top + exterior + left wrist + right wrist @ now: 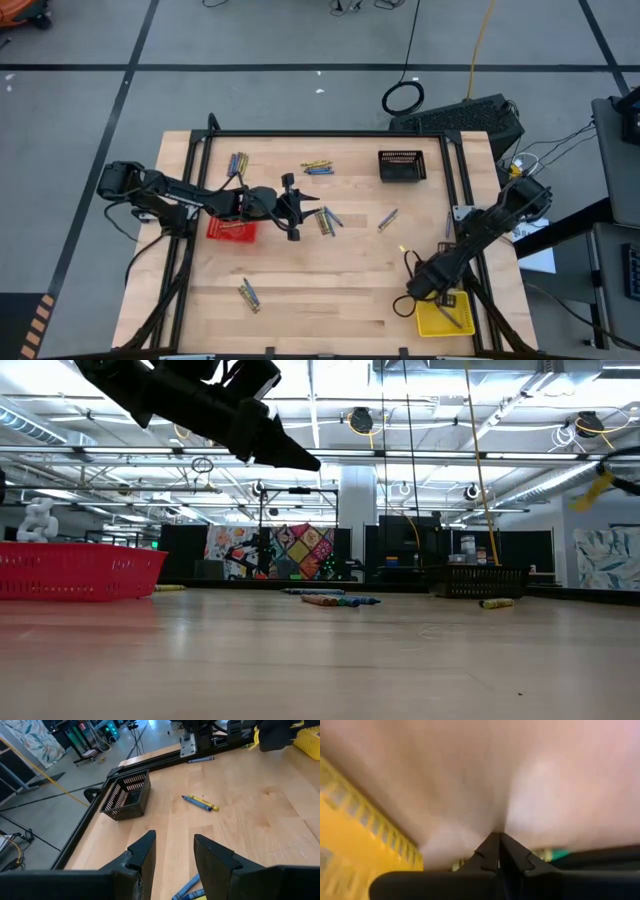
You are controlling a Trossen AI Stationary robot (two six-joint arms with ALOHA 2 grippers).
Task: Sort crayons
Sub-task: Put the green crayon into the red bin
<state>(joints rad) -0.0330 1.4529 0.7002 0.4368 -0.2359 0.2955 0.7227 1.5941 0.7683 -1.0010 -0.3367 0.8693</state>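
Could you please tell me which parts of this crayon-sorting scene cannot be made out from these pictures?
- Red basket: high view, left arm covers part; contents unseen.
- Yellow basket: right wrist view blurred; crayons inside indistinct.
- Black basket: left wrist view, interior in shadow.
- Crayon pair: high view, too small for exact colours.
- Right claw: low view, cut off by the edge.

A light wooden table (330, 290) with a dark metal frame, seen from above. Three small mesh baskets sit on it: a red basket (231, 230) at the left, a black basket (402, 166) near the far edge, and a yellow basket (444, 314) at the near right corner. Crayons lie scattered in small clusters: one far left (238, 163), one far centre (318, 167), one mid-table (328, 220), a pair right of centre (387, 220), and a near-left cluster (248, 294). The yellow basket seems to hold a crayon or two.
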